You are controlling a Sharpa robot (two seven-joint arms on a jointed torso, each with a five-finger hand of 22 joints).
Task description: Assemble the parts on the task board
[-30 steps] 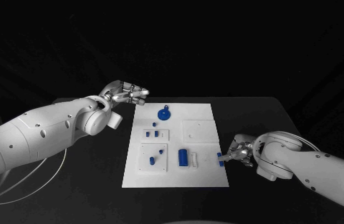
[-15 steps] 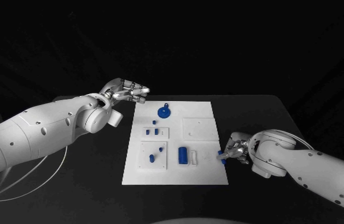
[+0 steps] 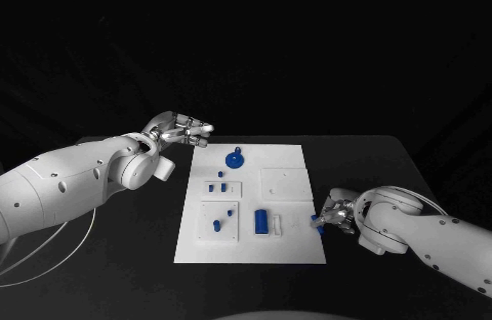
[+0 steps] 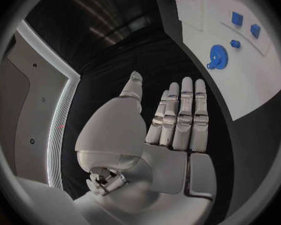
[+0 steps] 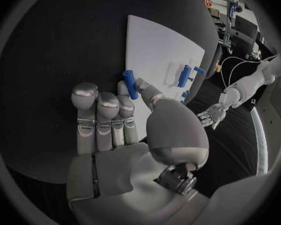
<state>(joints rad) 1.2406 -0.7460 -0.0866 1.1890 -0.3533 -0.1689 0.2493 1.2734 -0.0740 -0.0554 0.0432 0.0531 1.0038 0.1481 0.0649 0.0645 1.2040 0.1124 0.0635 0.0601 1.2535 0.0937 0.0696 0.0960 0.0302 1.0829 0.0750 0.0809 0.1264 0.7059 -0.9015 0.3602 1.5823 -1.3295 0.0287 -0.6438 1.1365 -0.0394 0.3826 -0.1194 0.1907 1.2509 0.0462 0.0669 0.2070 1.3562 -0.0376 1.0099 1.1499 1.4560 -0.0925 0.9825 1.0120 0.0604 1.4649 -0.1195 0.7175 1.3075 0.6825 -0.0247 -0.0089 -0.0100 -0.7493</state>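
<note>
The white task board (image 3: 282, 245) lies mid-table. On it are a round blue toothed part (image 3: 234, 163), two small blue blocks (image 3: 216, 188), a blue peg (image 3: 217, 225) and a blue cylinder (image 3: 262, 222). My right hand (image 3: 335, 217) is at the board's right edge and pinches a short blue cylinder (image 3: 317, 225) between thumb and a finger. The right wrist view shows that part (image 5: 130, 84) at the fingertips of the hand (image 5: 125, 130), over the board's edge (image 5: 159, 50). My left hand (image 3: 183, 131) hovers off the board's far left corner, fingers straight and empty (image 4: 175, 122).
In the left wrist view the board (image 4: 253, 80) carries the toothed part (image 4: 218, 56) and small blocks (image 4: 237, 19). Bare black table (image 3: 134, 220) lies on both sides of the board. A white cable (image 3: 62, 256) curves under my left arm.
The whole picture has shifted slightly, so the camera moved. My right hand has sunk slightly and tilted its cylinder; my left hand and the other parts keep their places relative to the board.
</note>
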